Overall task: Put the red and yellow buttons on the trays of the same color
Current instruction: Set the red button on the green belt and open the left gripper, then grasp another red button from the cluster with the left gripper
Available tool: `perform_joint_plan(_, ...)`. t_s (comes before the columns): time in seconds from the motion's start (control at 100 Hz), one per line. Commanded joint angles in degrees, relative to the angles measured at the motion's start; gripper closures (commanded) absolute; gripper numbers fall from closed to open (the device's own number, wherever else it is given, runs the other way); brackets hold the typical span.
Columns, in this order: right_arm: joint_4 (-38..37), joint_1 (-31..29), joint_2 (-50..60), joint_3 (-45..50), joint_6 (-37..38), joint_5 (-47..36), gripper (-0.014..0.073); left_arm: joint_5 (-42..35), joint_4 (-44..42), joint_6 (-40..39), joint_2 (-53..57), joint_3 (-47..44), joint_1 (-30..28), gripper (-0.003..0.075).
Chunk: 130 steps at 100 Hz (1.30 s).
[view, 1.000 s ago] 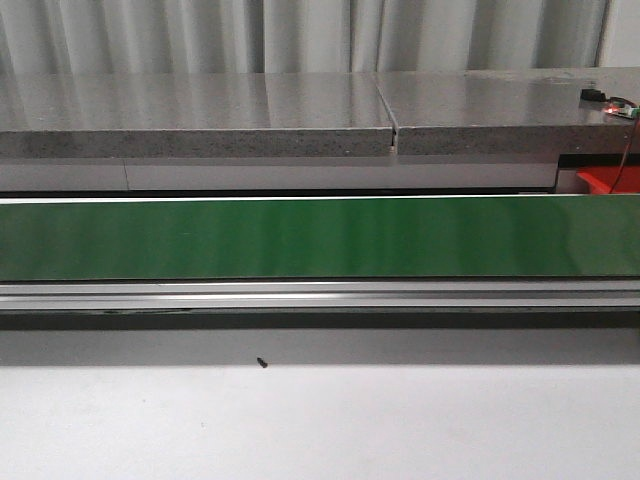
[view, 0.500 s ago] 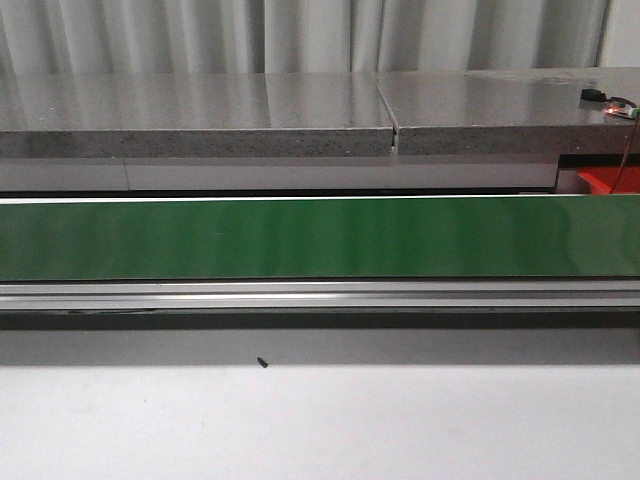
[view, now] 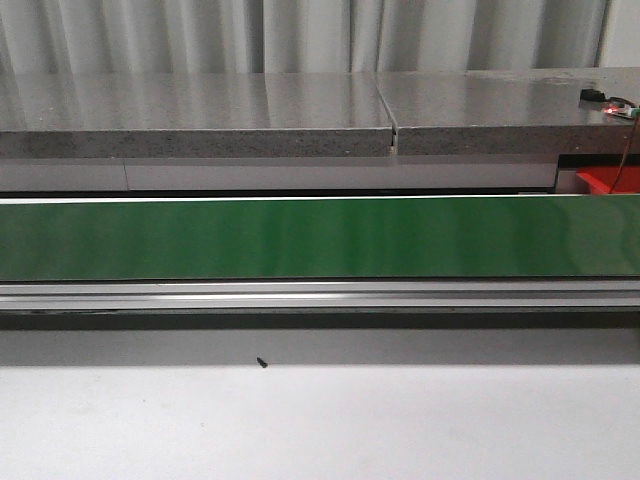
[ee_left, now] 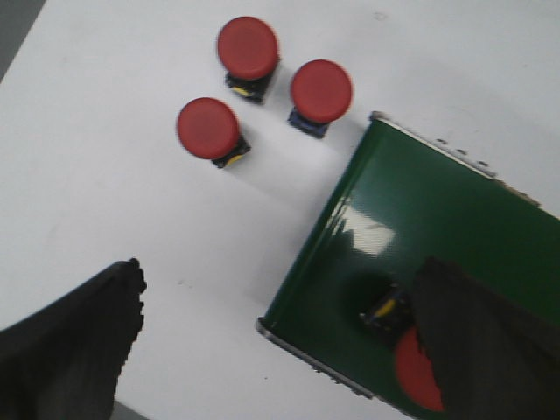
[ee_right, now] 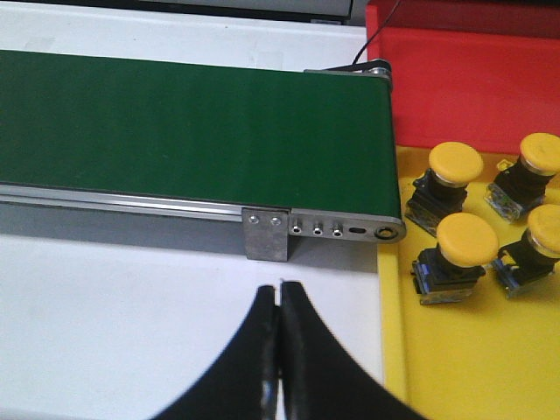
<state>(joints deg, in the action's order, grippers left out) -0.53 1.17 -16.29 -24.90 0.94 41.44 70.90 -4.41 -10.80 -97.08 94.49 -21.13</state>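
L tool (ee_left: 280, 350) released; red button (ee_left: 418, 372) half hidden by finger. R tool (ee_right: 279, 306) clenched, empty.

A grey stone counter (view: 300, 115) spans twelve o'clock under pale curtains (view: 300, 30); white table (view: 320, 425) at six.

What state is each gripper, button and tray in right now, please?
Left gripper: open, empty, above the belt's end.
Right gripper: shut, empty.
Three red buttons: upright on the white table.
Fourth red button: lying on the green belt, partly hidden.
Four yellow buttons: in the yellow tray.
Red tray: no buttons in the visible part.
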Motion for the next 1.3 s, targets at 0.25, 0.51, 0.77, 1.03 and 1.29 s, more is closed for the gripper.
perform_joint_plan(0.25, -0.18, -0.01, -0.45, -1.39, -0.51, -4.15, 0.0660, -2.97, 9.73, 7.44, -4.52, 1.84, -8.33, 0.0121)
perform_joint_plan(0.51, -0.18, -0.01, -0.45, -1.39, -0.51, -4.15, 0.0660, -9.56, 9.46, 9.31, -9.39, 1.93, -8.33, 0.0121)
perform_joint_plan(0.77, -0.18, -0.01, -0.45, -1.39, -0.51, -4.15, 0.0660, -15.01, 10.25, 10.80, -13.63, 1.93, -8.33, 0.0121)
perform_joint_plan(1.03, -0.18, -0.01, -0.45, -1.39, -0.51, -4.15, 0.0660, -19.11, 10.53, 11.33, -17.12, 1.93, -8.33, 0.0121)
perform_joint_plan(1.29, -0.18, -0.01, -0.45, -1.39, -0.51, -4.15, 0.0660, -21.49, 10.58, 13.08, -19.12, 1.93, -8.33, 0.0121)
